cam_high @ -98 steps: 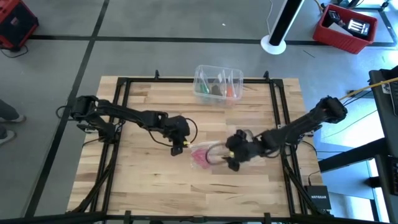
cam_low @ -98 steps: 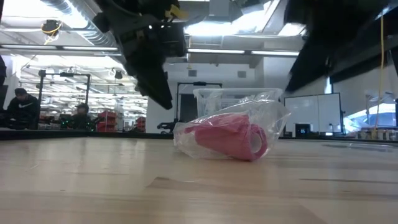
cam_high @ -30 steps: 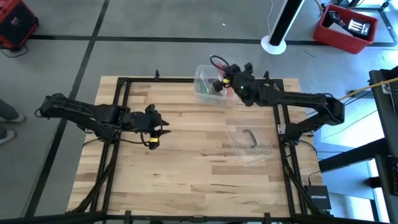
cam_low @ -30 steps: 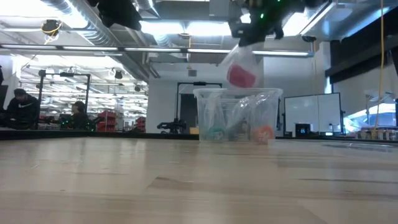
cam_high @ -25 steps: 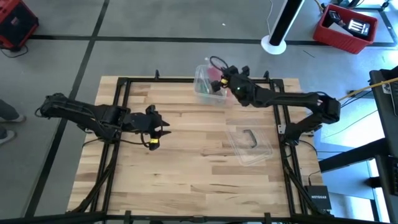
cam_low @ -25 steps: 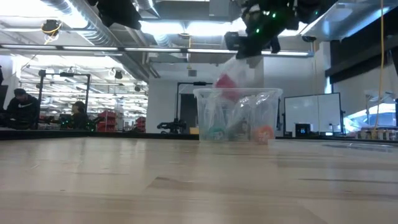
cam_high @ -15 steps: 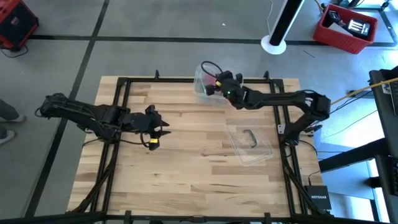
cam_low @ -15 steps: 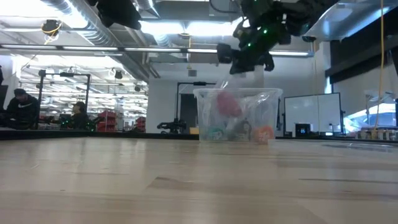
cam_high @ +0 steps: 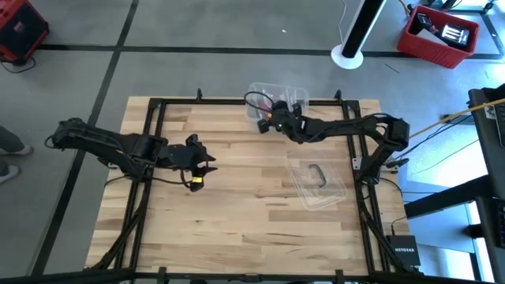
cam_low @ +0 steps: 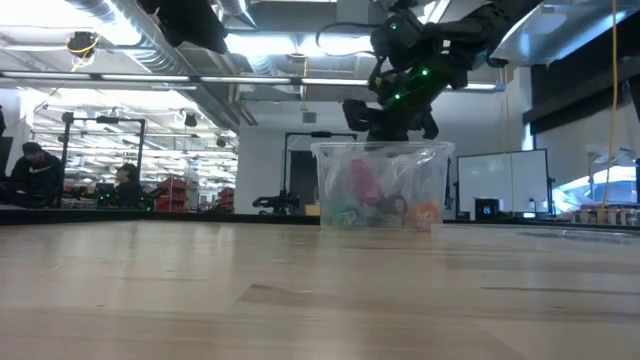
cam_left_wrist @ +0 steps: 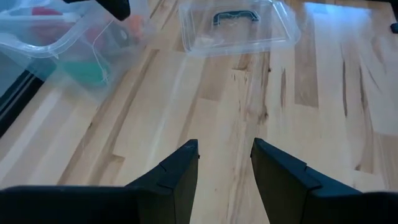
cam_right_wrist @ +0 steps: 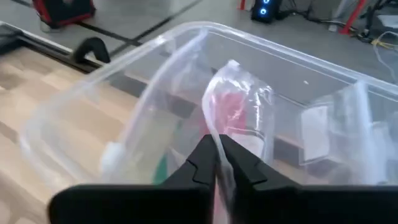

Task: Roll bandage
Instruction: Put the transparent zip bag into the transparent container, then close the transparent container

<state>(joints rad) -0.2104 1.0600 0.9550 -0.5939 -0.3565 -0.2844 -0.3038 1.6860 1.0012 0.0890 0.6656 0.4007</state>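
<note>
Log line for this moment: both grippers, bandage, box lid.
right gripper: shut on wrapper, over clear box | bandage: in wrapper, inside box | left gripper: open, empty, waiting | lid: on table

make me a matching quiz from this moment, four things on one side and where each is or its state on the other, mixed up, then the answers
Things:
1. bandage
2. lid
3. left gripper
4. right gripper

Places or states:
A. open, over bare wood on the table's left half
B. flat on the table, handle up, apart from the box
C. shut on the plastic wrapper, at the box's rim
D. wrapped in plastic, down in the box

Pairs: 1-D, 2-B, 3-A, 4-C
</note>
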